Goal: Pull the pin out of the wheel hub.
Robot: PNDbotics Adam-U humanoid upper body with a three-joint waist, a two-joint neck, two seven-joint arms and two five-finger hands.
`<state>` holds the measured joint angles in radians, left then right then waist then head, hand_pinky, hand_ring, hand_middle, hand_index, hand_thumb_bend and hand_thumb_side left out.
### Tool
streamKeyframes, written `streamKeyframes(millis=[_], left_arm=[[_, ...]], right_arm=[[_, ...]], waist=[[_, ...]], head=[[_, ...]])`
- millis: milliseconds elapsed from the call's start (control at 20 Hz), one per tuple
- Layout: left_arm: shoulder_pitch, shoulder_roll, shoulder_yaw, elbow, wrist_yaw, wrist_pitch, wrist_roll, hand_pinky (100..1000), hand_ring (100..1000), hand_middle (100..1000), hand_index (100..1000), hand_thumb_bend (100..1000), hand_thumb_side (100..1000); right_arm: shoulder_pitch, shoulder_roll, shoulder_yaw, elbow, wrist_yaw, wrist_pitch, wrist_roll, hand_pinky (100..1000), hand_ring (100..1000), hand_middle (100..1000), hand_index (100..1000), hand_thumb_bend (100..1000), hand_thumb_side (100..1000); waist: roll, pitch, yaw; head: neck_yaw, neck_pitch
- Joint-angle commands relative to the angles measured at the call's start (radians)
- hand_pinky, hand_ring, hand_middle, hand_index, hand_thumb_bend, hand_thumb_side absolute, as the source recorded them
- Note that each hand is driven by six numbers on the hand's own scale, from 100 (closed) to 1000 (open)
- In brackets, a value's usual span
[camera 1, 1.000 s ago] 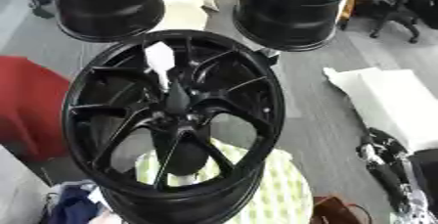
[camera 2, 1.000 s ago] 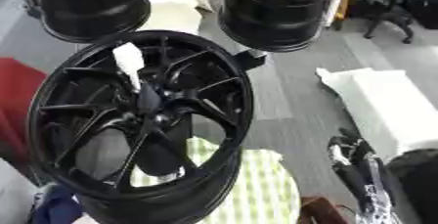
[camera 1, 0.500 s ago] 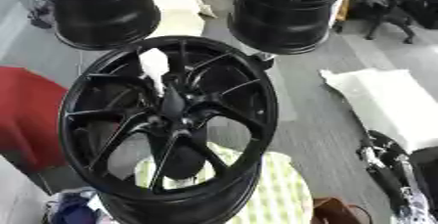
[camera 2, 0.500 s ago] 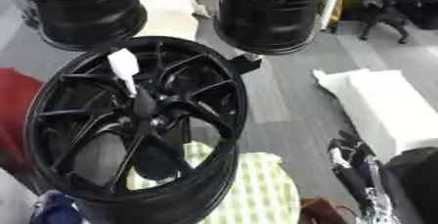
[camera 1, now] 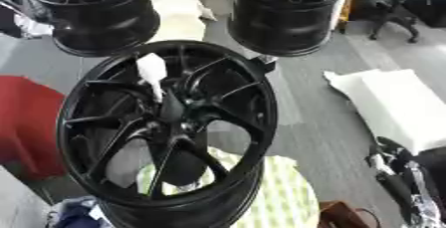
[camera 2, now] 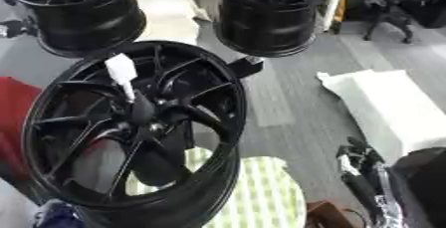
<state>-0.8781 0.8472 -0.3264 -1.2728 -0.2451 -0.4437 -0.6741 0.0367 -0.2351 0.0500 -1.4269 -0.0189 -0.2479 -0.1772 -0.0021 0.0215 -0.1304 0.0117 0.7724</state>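
- Black wheel (camera 1: pixel 166 132) fills the left-centre foreground, face up; the white-tagged pin (camera 1: pixel 154 75) stands in its hub (camera 1: pixel 170 117).
- Right hand (camera 2: pixel 357 165) at lower right shows more fully in the right eye view; finger state cannot be told.
- Grey floor (camera 1: pixel 305 122) lies below two more black wheels (camera 1: pixel 287 10) behind, a white pad (camera 1: pixel 396 105) right, and a checked cloth (camera 2: pixel 261 192).

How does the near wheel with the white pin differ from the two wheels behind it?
The near wheel stands tilted, its spoked face toward the camera, with a white-tipped pin sticking from its hub. The back wheels, left and right, lie flat, faces up, no pin visible. The near one fills more of the view. All three are black and multi-spoke.
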Motion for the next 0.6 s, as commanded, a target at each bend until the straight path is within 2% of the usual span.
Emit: streamKeyframes(millis=[50,600], left_arm=[[-0.034,-0.002,-0.018,0.011,-0.017,-0.228,-0.232,817,762,764,900,327,417],[-0.073,-0.073,-0.103,0.071,-0.075,-0.288,-0.233,844,802,827,920,334,379]], right_arm=[[-0.003,-0.023,-0.001,-0.008,0.004,-0.005,0.002,681,633,665,825,148,452],[-0.002,-0.022,0.000,-0.006,0.003,-0.006,0.004,681,632,664,825,151,453]], waist=[[0.002,-0.015,-0.001],[0.002,-0.021,-0.002]], head=[[0.001,-0.002],[0.003,-0.002]])
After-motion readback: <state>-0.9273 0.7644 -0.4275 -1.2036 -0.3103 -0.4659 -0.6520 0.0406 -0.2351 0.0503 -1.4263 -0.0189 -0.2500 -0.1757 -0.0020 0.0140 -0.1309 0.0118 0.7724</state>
